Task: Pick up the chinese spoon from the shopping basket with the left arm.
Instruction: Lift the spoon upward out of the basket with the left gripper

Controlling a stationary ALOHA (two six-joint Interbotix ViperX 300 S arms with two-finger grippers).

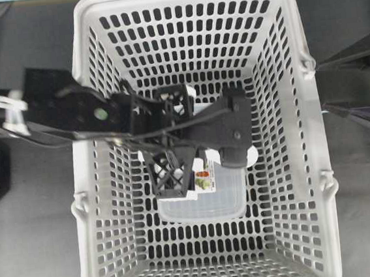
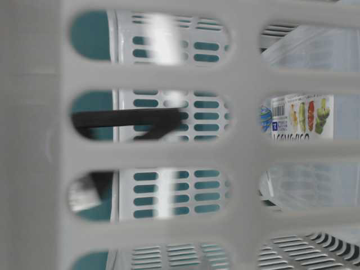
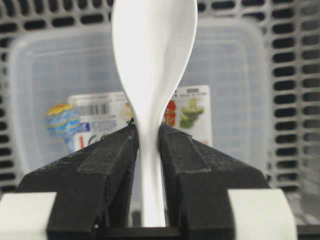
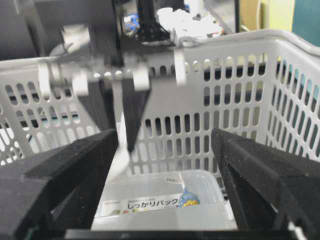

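My left gripper (image 3: 148, 132) is shut on the handle of the glossy white chinese spoon (image 3: 152, 50), whose bowl points away from the jaws. In the overhead view the left gripper (image 1: 238, 148) reaches into the light-grey shopping basket (image 1: 85, 187) from the left, and only a white bit of the spoon (image 1: 251, 155) shows beside it. In the right wrist view the spoon (image 4: 119, 157) hangs blurred below the left fingers (image 4: 132, 120), over the container. My right gripper (image 1: 323, 86) is open and empty at the basket's right rim, its jaws wide apart (image 4: 165, 150).
A clear rectangular food container (image 1: 204, 202) with a printed label lies on the basket floor under the left gripper; it also shows in the wrist views (image 3: 235, 90) (image 4: 165, 205) and the table-level view (image 2: 301, 118). The slotted basket walls (image 4: 240, 100) surround both.
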